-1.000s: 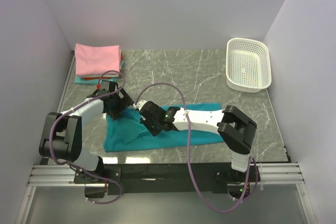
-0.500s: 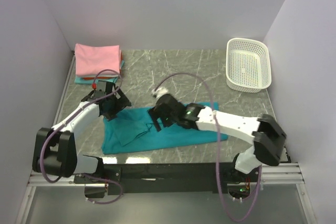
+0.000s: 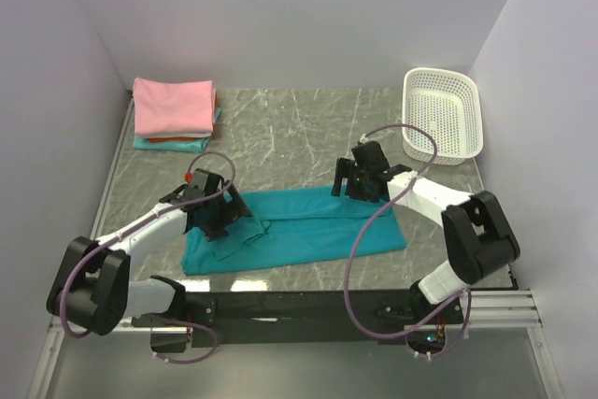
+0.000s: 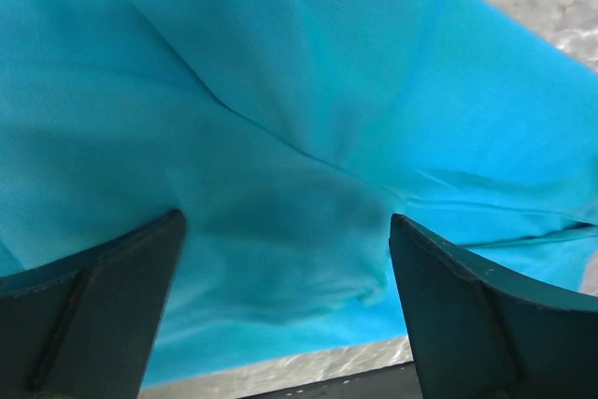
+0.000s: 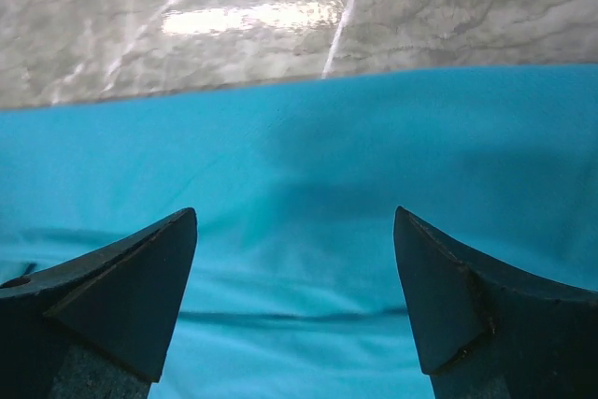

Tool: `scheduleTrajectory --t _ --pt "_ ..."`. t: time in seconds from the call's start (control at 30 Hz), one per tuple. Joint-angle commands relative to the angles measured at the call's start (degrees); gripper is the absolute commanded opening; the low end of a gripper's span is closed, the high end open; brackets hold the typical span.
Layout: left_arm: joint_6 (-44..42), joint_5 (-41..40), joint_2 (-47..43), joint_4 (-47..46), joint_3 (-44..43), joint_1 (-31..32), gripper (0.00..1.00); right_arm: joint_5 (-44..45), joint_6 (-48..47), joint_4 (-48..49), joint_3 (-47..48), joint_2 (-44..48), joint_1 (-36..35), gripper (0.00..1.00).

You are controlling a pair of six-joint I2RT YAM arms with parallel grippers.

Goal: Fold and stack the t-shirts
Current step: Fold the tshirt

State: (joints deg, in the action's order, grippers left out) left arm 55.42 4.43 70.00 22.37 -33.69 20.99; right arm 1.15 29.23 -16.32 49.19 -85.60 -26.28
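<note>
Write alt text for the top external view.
A teal-blue t-shirt lies spread on the table, both grippers open: left gripper over its left end, right gripper at its far edge. Folded shirts and a basket sit behind.

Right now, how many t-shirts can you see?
4. The teal-blue shirt lies spread near the middle; three are stacked in the far left corner: pink shirt on top, red shirt and aqua shirt edges showing beneath. Others could be hidden in that stack.

Lab cell: white partitions (image 3: 299, 16), marble-look table (image 3: 308, 128)
</note>
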Motion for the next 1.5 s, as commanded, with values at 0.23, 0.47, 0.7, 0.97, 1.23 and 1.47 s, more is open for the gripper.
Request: scheduleTrajectory --t 0.23,0.47,0.7,0.97,1.23,1.47 --pt "-1.36 -0.63 18.75 -9.54 -9.68 -0.51 0.99 -7.56 4.6 5.86 -7.25 -3.26 1.41 0.93" --pt "-8.21 -1.8 46.75 -0.94 -42.03 -1.22 0.99 -11.09 5.22 3.93 -20.18 10.69 -4.8 0.93" --pt "-13.83 3.9 73.5 15.58 -85.79 2.91 0.99 -18.18 7.59 4.53 -24.14 15.73 -22.55 0.94" --pt "-12.18 6.04 79.85 15.42 -94.72 7.57 1.0 -17.85 4.78 7.18 -18.17 10.46 -31.64 0.94" --pt "-9.72 9.11 82.66 11.65 -98.05 7.57 1.0 -9.43 5.21 1.92 -14.83 15.19 -31.9 0.95" --pt "-7.08 8.32 80.04 11.21 -102.45 7.04 0.99 2.27 5.92 -6.44 -10.7 21.52 -31.81 0.96"
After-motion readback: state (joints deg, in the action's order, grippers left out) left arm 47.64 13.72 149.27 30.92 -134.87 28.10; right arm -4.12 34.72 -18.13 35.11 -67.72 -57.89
